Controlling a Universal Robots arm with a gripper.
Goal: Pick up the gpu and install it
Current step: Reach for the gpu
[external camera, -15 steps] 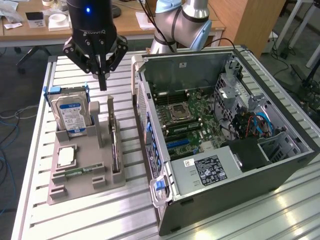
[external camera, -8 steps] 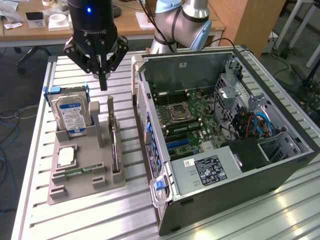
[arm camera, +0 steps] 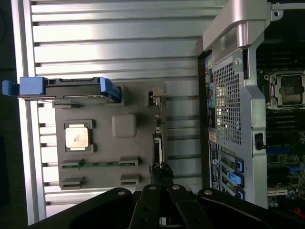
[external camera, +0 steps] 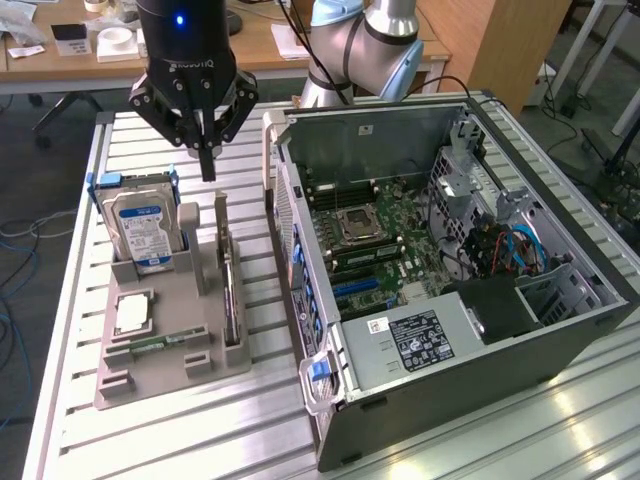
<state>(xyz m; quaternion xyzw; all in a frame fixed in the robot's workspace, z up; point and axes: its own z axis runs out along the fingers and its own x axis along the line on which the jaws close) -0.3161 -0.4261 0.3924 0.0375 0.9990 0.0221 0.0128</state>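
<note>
The gpu (external camera: 230,300) stands on its long edge in a slot along the side of the grey holder tray (external camera: 160,375) nearest the computer case. In the wrist view the gpu (arm camera: 158,138) appears edge-on as a thin strip with a metal bracket at one end. My gripper (external camera: 207,168) hangs above the tray, just over the gpu's slot line and clear of the card. Its black fingers are pressed together and shut on nothing. In the wrist view my gripper (arm camera: 161,172) sits in line with one end of the card.
On the tray stand a hard drive (external camera: 145,225) with a blue-white label, a processor chip (external camera: 132,312) and a memory stick (external camera: 150,345). The open computer case (external camera: 560,330) lies at the exterior view's right, its motherboard (external camera: 375,240) exposed. Everything rests on a slatted aluminium table (external camera: 200,430).
</note>
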